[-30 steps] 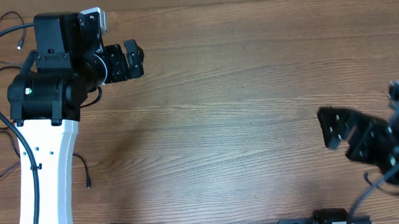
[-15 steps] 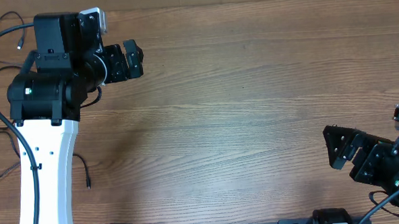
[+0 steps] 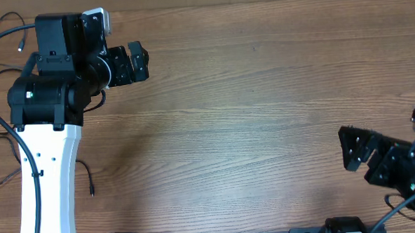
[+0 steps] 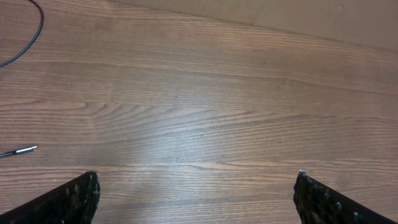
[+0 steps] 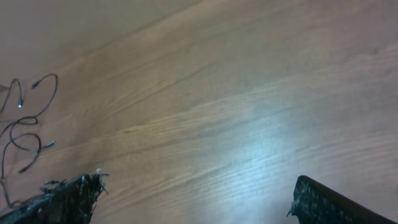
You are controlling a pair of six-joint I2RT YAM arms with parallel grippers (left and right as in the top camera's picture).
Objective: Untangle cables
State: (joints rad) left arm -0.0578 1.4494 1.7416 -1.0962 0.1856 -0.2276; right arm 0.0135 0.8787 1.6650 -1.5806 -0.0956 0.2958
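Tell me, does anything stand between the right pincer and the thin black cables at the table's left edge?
Nothing lies on the table between them: the right wrist view shows bare wood from the right pincer to the cables. But the left arm stands among the strands, so from above it covers some.

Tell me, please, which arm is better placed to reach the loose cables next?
Left, probably. The cables lie loose at the table's left edge beside the left arm; the left gripper is open nearby, while the right gripper sits across the table.
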